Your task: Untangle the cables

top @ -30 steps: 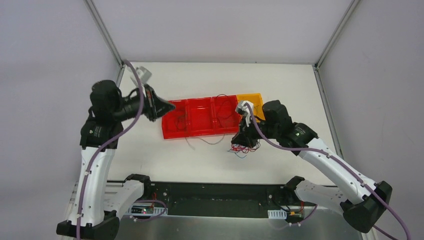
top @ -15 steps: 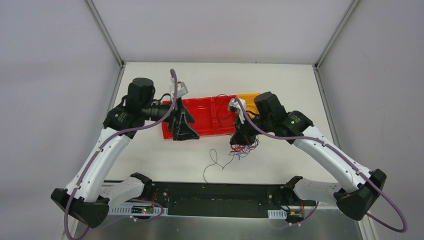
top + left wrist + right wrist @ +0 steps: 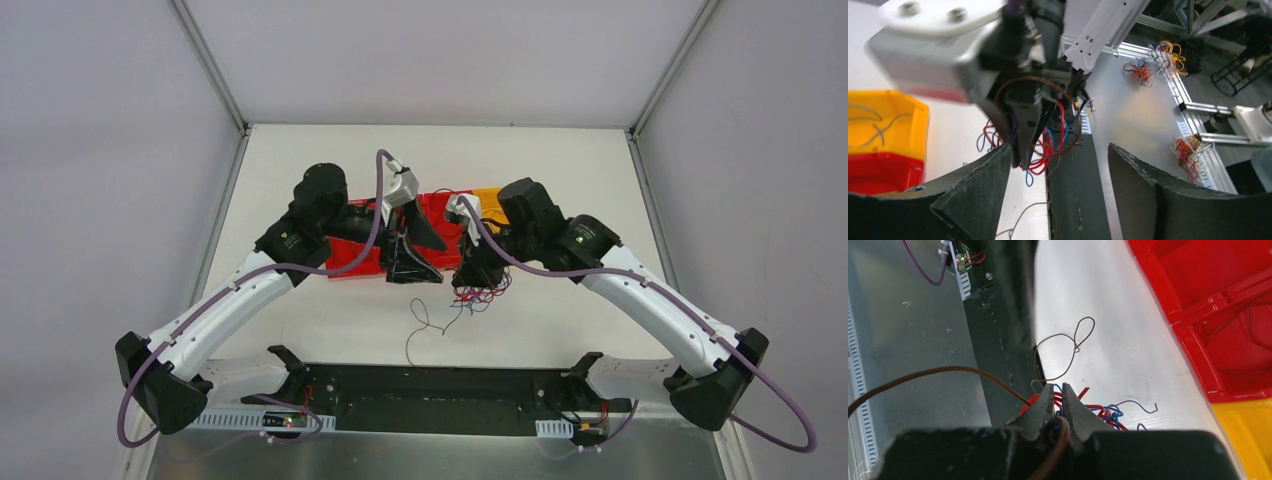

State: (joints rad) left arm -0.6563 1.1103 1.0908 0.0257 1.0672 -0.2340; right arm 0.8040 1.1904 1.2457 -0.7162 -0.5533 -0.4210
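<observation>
Left tool agape; right tool clamped

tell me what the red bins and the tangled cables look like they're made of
The red bins look like glossy moulded plastic: uniform colour, ribbed rims, soft highlights. The cables seem to be thin wires in smooth red and blue plastic insulation; they hold loose loops, so probably flexible.

The overhead view was bright and even, softly lit, with only faint shadows on the pale counter. In the left wrist view a white camera block was smeared by motion, and the left pincer was dark and soft. In the right wrist view the counter showed glare, while the cables were sharp.
</observation>
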